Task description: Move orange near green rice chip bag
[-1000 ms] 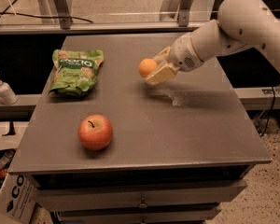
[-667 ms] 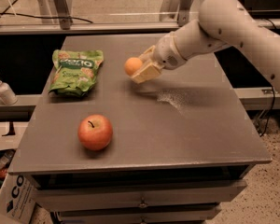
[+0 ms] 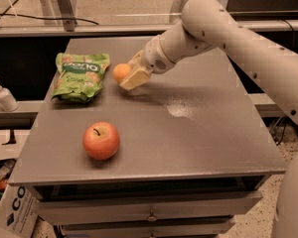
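Gripper (image 3: pixel 129 75) sits over the far-left part of the table (image 3: pixel 198 138), at the end of the white arm (image 3: pixel 228 38) that reaches in from the right. Its beige fingers (image 3: pixel 135 79) are clamped on the orange (image 3: pixel 121 73), one finger under and near of the fruit, the other on its far side.

Orange position: just right of the green rice chip bag (image 3: pixel 81 77), level with the bag's upper half. A thin strip of table shows between them, so they are not touching. A shadow lies on the table below and to the right of the gripper. Whether the orange rests on the surface or hangs just above it cannot be told.

Change from the earlier frames: a second ago the orange was held right of the table's centre line, well apart from the bag. It has since travelled left in the same grip and is now beside the bag's right edge. The arm's elbow has swung left with it.

Unchanged: the bag lies flat at the far-left corner, lettering end away. The apple (image 3: pixel 101 141) stands stem up at near left, well apart from the gripper. The pump bottle (image 3: pixel 3 95) stands off the table on the left ledge.
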### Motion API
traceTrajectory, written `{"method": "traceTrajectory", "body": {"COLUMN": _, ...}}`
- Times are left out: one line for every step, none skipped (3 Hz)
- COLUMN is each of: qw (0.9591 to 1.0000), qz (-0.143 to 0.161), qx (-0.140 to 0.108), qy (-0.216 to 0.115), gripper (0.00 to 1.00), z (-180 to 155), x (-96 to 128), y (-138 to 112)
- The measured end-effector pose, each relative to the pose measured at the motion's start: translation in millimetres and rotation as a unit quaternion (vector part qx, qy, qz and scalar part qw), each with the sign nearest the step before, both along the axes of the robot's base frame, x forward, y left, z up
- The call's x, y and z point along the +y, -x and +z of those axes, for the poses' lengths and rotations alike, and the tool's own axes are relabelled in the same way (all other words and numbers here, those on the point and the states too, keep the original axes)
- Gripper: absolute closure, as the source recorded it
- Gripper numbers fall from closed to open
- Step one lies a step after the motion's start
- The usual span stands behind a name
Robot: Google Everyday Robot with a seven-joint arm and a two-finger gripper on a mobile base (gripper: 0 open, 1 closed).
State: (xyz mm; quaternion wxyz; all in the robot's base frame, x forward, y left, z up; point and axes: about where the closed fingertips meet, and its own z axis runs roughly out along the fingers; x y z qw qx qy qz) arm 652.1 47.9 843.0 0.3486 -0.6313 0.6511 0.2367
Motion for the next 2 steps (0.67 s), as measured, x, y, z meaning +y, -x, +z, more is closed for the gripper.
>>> {"method": "traceTrajectory", "body": {"qw": 0.9999, "qz": 0.008, "qx": 0.006, "qy": 0.005, "gripper": 1.00, "z": -7.5, "x": 16.7, "y": 2.9}}
{"method": "traceTrajectory", "body": {"qw": 0.9997, "qz": 0.007, "qx": 0.013, "qy": 0.019, "gripper": 0.83, "z": -14.5, "x": 25.9, "y": 5.6}}
